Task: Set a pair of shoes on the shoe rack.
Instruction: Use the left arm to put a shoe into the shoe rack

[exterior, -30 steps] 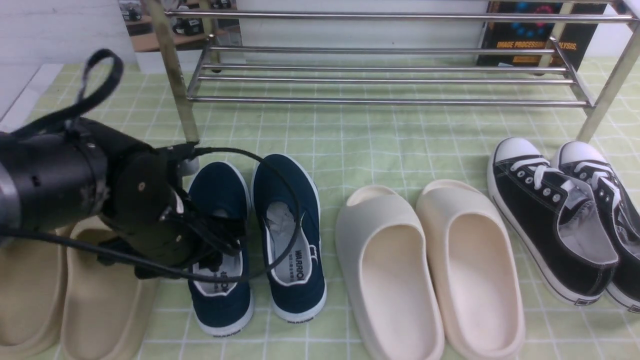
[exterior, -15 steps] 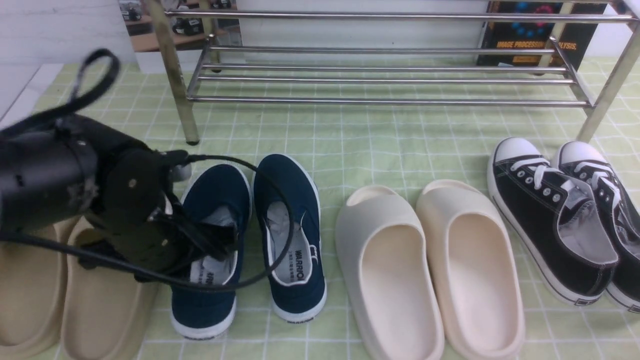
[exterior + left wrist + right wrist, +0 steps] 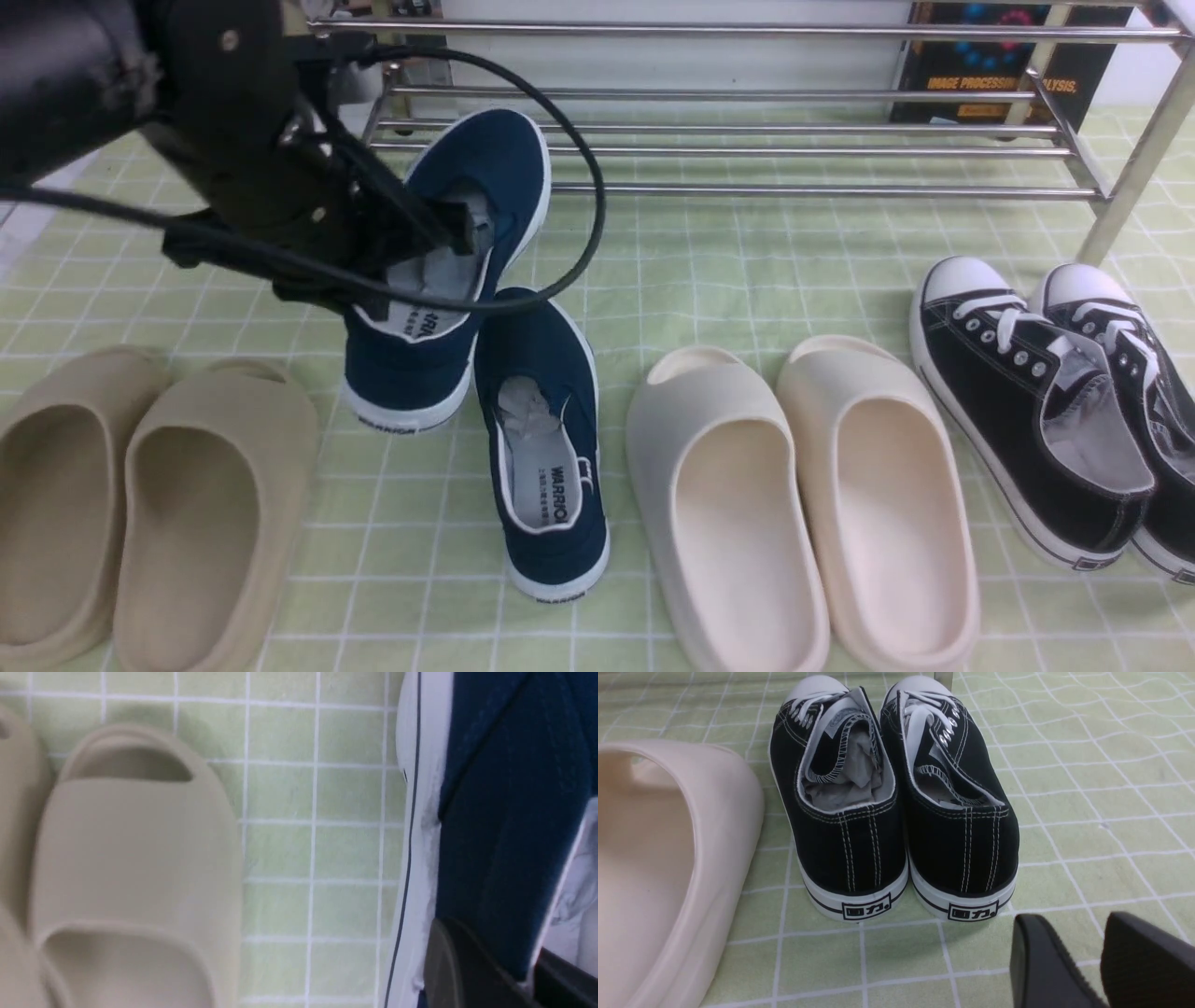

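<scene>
The rack [image 3: 747, 191] shelf lies free right of the lifted shoe [image 3: 485, 159]; slides [image 3: 728, 485] and sneakers [image 3: 1027, 411] crowd the near mat [image 3: 747, 271].

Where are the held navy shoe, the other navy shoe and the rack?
Held navy shoe [image 3: 493, 154]: front view, on its toe canvas.
Other navy shoe [image 3: 537, 347]: front view, on its toe canvas.
Rack [image 3: 794, 190]: front view, on its front lower bar.
</scene>
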You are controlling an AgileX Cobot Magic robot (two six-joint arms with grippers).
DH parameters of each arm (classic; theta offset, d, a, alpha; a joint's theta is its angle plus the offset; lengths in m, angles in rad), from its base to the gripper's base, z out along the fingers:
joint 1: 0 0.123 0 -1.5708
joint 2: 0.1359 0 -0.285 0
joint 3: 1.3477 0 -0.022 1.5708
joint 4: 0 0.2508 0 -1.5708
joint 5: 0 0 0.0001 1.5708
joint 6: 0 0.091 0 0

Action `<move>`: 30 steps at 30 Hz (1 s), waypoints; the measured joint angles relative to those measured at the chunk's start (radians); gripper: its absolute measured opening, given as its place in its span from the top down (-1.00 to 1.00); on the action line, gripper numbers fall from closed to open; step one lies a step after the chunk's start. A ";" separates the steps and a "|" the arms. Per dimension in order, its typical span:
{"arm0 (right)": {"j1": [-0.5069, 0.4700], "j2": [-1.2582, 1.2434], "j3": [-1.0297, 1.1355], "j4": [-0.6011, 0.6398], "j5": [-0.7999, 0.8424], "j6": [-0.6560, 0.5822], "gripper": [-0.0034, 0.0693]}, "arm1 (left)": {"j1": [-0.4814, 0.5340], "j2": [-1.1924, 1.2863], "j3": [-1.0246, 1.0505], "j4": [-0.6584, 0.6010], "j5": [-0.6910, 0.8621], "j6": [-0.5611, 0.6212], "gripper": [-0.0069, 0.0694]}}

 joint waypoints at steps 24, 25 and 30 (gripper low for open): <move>0.000 0.000 0.000 0.000 0.000 0.000 0.25 | 0.127 0.652 -0.822 -0.149 0.074 0.113 0.78; 0.000 0.000 0.000 0.000 0.000 0.000 0.25 | 0.127 0.656 -0.822 -0.147 0.074 0.113 0.78; 0.000 0.000 0.000 -0.001 0.000 0.000 0.25 | 0.127 0.720 -0.915 -0.104 0.064 0.101 0.78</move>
